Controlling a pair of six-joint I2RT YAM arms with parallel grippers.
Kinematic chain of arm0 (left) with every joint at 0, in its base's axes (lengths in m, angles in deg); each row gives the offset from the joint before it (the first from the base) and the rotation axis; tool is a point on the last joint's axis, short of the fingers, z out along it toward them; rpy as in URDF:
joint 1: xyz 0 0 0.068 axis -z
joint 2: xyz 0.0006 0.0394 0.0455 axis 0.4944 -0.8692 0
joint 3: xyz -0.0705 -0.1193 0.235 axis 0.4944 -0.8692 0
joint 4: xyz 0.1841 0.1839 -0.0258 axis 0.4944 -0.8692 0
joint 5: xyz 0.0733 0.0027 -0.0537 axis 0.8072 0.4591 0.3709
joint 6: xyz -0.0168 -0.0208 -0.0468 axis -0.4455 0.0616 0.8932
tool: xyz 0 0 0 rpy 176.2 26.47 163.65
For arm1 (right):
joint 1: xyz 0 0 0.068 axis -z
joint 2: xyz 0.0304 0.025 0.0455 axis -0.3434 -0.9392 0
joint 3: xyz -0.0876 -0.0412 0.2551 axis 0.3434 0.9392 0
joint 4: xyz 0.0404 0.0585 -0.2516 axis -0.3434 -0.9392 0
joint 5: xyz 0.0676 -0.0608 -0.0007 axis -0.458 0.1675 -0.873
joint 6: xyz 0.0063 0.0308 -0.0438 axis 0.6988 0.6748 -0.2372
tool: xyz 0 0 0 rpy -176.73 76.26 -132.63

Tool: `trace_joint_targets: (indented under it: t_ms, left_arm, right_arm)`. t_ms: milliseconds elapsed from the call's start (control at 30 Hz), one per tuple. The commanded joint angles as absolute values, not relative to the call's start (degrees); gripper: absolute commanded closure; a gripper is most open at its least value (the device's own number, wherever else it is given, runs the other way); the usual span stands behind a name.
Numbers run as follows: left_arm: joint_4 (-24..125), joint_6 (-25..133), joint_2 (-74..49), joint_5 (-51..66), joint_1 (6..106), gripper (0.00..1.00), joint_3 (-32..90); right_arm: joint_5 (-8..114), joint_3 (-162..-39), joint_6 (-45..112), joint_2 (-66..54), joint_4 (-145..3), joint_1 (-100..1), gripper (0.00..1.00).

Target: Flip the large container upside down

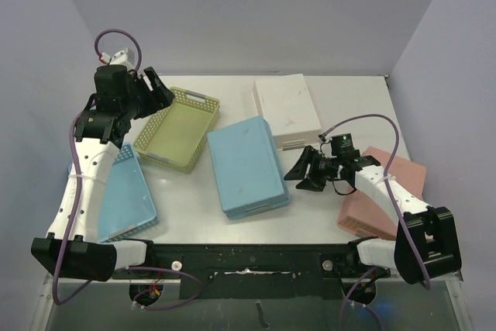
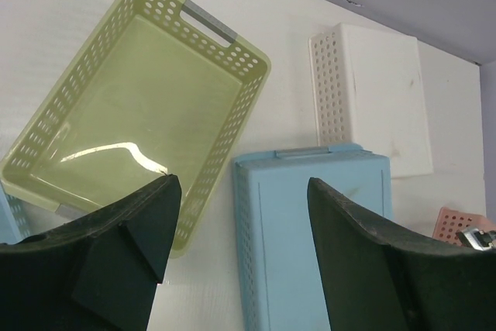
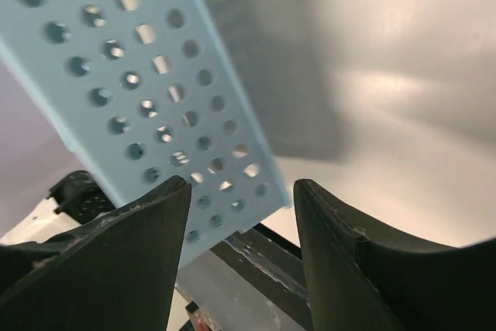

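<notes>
arm links [image 1: 84,180]: white shells, same on 2 arms
joints [image 1: 116,91]: black housings
cables [image 1: 116,32]: purple, looping off each wrist
fingers [image 2: 116,253]: matte black wedges, 2 per wrist
bases [image 1: 74,257]: black blocks

The large container [image 1: 246,164] is pale blue, its sides dotted with rows of small holes. The basket [image 1: 177,129] is yellow-green, perforated the same way, and the tray [image 1: 128,193] at far left is pale blue too. The white box [image 1: 287,110] carries faint marks; the pink box [image 1: 385,191] has holed sides. The table [image 1: 188,201] is white, the left end effector [image 1: 160,87] and right end effector [image 1: 299,174] black, the cables [image 1: 116,31] purple
</notes>
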State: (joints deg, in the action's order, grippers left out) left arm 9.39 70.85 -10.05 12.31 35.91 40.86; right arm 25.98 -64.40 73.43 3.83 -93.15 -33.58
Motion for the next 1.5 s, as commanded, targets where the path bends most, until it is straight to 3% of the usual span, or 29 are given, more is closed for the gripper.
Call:
trace_joint_targets:
  t_ms: [0, 367, 667, 900, 1167, 1467]
  left_arm:
    - [12.8, 70.0, -9.5, 11.6, 35.7, 0.34, 41.5]
    - [9.7, 67.8, -9.2, 10.4, 40.2, 0.34, 36.2]
    - [8.3, 69.8, -9.1, 10.7, 48.5, 0.34, 28.1]
    - [10.4, 72.6, -7.6, 7.5, 48.0, 0.34, 19.8]
    - [10.7, 72.9, -6.2, 8.0, 47.8, 0.34, 15.6]
    - [10.4, 73.7, -4.0, 9.0, 48.4, 0.34, 12.7]
  right_arm:
    - [29.7, -67.9, 67.9, 3.2, -98.9, -33.9, 0.43]
    - [41.5, -84.4, 63.2, -0.8, -105.5, -39.4, 0.38]
    - [40.8, -90.9, 63.4, -10.2, -100.9, -43.5, 0.38]
    - [42.6, -99.7, 62.2, -19.7, -99.6, -50.2, 0.4]
    - [43.0, -109.2, 58.5, -25.8, -101.5, -45.8, 0.39]
    - [41.1, -130.4, 57.3, -41.1, -104.9, -46.2, 0.39]
